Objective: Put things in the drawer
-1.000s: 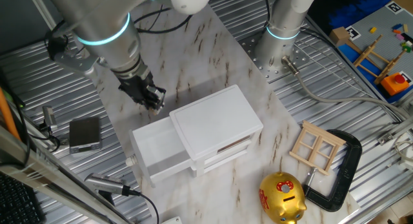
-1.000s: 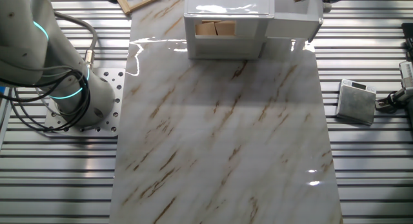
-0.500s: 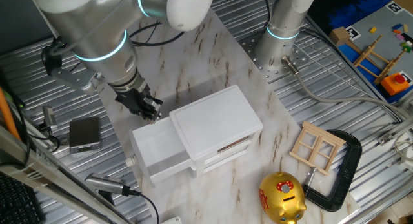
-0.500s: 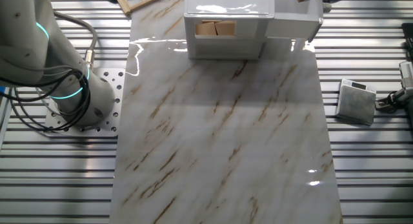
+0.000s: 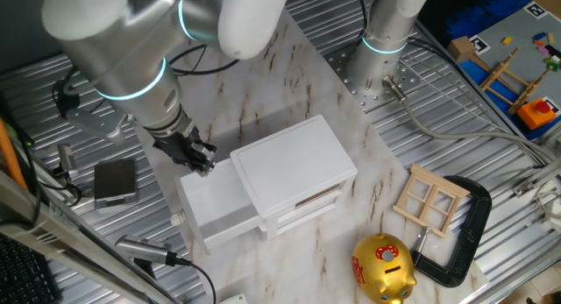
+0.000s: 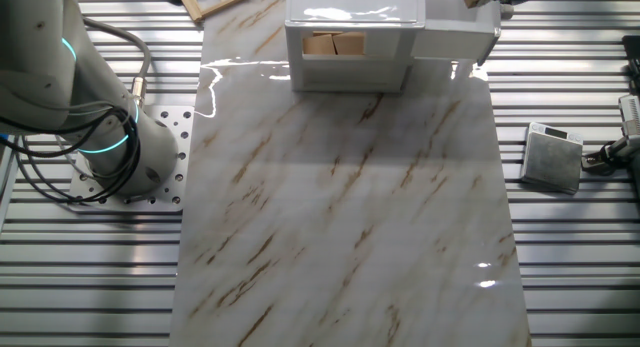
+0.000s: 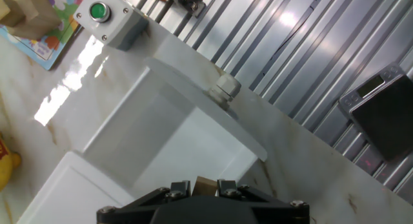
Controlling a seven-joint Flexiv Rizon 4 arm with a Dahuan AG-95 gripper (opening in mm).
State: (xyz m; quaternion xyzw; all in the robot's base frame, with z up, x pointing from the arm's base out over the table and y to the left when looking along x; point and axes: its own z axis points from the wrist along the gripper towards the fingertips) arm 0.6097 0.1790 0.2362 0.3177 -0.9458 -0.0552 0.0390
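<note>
Gripper (image 5: 200, 158) holding block (image 7: 206, 184) has shifted over drawer (image 5: 213, 205).

One fixed view: high, angled down at the desk (image 5: 289, 67) from the drawer (image 5: 210, 203) side, mid-range. Other fixed view: steep top-down from opposite end, cabinet (image 6: 350, 37) at far edge. Hand view: close, looks along pincer (image 7: 205, 185) into drawer. All share cabinet w/ drawer.

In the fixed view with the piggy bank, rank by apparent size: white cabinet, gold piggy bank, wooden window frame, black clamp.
1. white cabinet
2. black clamp
3. wooden window frame and gold piggy bank: alike, and the bank sits nearer the camera, so unranked.
</note>
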